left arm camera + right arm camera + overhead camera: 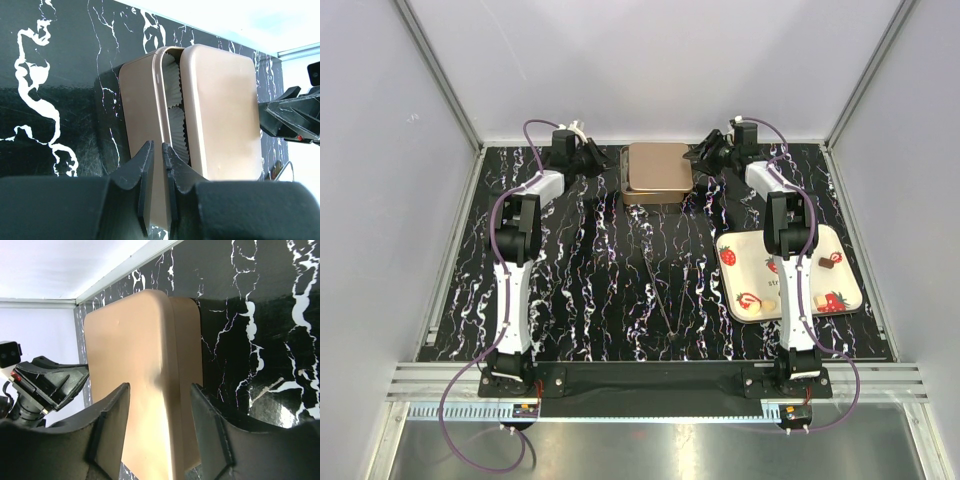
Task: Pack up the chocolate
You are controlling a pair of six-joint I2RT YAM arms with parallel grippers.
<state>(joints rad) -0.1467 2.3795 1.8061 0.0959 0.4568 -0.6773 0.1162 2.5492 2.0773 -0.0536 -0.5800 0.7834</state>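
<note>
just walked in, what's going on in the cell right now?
Both arms are stretched to the far edge of the table. The left gripper, jaws nearly closed, is beside the left side of the box base, holding nothing. The right gripper, jaws open, straddles the edge of the lid. The lid sits shifted sideways, exposing white paper cups. The chocolate lies on the strawberry tray, not yet packed.

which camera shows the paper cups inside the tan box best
Left wrist: the paper cups show in the gap beside the offset lid. Right wrist shows only lid and box; top external is too far to show them.
</note>
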